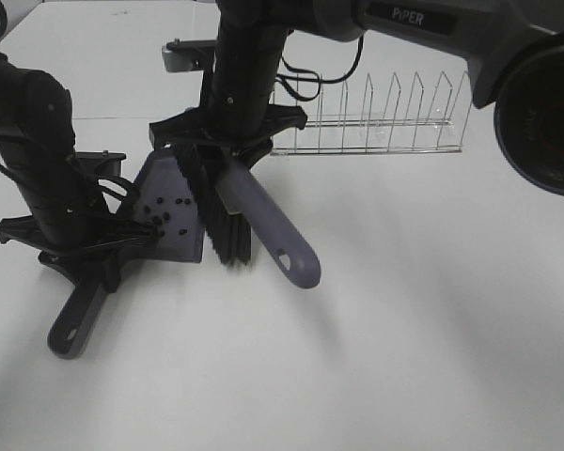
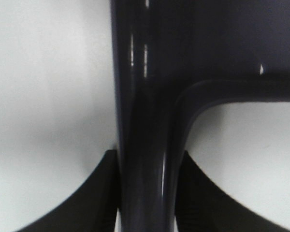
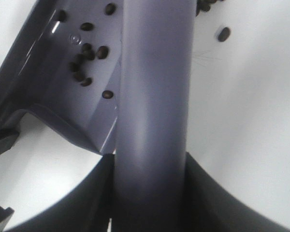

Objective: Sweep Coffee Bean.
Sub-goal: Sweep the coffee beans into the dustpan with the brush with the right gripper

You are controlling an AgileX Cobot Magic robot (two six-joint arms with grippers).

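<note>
Robot lab bench: bare white table [image 1: 404,329] and a dish rack [image 1: 376,122].

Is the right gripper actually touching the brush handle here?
Touching. The right wrist view shows the brush handle running between the two sides of the right gripper, with both fingertips set against its sides.

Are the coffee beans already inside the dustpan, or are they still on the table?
Mostly in: the coffee beans lie on the dustpan. The right wrist view shows at least one on the white table.
</note>
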